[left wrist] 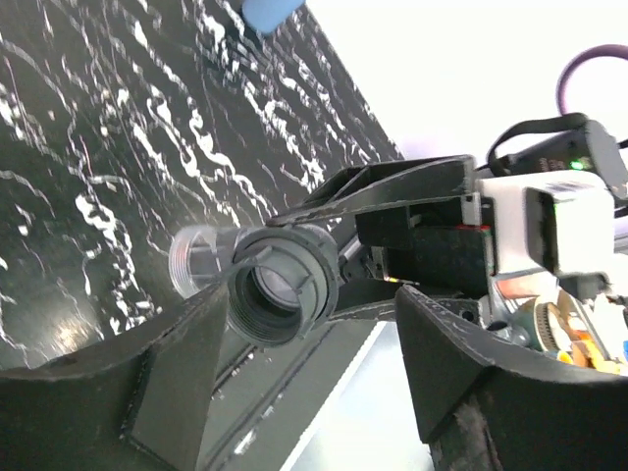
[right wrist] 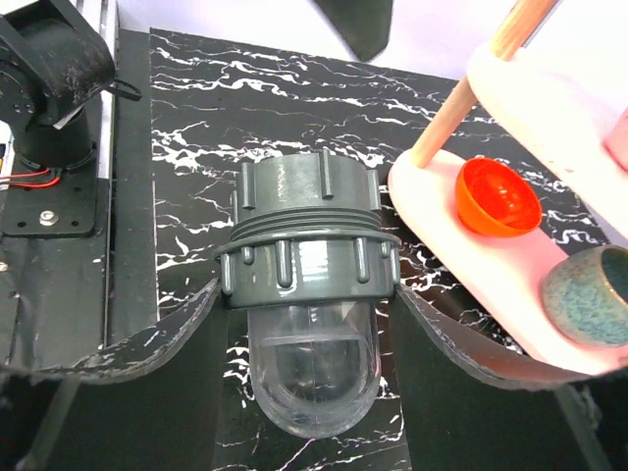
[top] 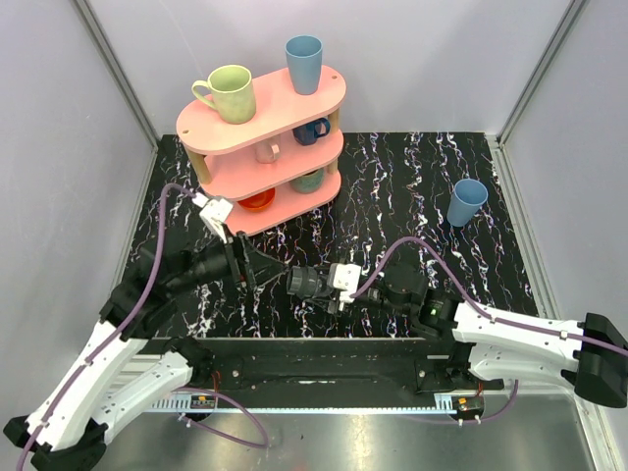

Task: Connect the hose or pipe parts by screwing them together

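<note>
The hose or pipe parts (top: 310,283) hang over the marbled table between the two arms. In the right wrist view they show as a ribbed dark grey collar (right wrist: 304,257) with a clear domed piece (right wrist: 314,368) below it and a second grey ring (right wrist: 306,186) above the thread. My right gripper (right wrist: 309,289) is shut on the collar, one finger on each side. My left gripper (left wrist: 314,339) stands open. The collar's threaded mouth (left wrist: 280,296) faces it near the left finger (left wrist: 167,388), well apart from the right finger (left wrist: 461,358).
A pink three-tier rack (top: 260,118) with mugs and bowls stands at the back left, close beyond the parts; its lowest shelf (right wrist: 471,265) carries an orange bowl (right wrist: 497,196). A blue cup (top: 467,201) stands at the right. The arms' black base plate (top: 314,361) runs along the near edge.
</note>
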You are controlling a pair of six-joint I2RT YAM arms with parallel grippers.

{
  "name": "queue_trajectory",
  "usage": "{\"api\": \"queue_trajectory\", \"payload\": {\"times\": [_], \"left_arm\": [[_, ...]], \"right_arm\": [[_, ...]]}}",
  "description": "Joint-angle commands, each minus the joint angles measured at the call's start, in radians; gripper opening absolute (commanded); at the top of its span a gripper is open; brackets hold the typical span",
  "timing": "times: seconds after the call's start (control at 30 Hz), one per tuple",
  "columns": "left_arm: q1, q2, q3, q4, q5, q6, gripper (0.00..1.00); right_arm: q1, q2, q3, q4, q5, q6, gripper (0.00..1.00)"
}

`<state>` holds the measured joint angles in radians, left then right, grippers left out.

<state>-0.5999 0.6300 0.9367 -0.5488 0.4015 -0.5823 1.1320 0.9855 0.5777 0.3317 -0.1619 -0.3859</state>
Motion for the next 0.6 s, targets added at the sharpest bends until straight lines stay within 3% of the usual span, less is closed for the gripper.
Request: {"api": "queue_trajectory", "payload": {"times": [0.0, 0.13, 0.4, 0.57], "left_arm": [[0.003, 0.051, 0.011, -0.039, 0.08, -0.177, 0.69], [0.003, 0.056, -0.035, 0.019, 0.08, -0.234, 0.6], [0.005, 0.091, -0.104, 0.128, 0.123, -0.303, 0.58], [0.005, 0.08, -0.153, 0.222, 0.163, -0.324, 0.44]], "right_arm": [[0.02, -0.001, 0.011, 0.159, 0.05, -0.061, 0.0], [0.031, 0.007, 0.019, 0.162, 0.048, -0.051, 0.0], [0.034, 0.022, 0.014, 0.173, 0.055, -0.041, 0.0], [0.035, 0.035, 0.039, 0.129, 0.068, -0.019, 0.0]]}}
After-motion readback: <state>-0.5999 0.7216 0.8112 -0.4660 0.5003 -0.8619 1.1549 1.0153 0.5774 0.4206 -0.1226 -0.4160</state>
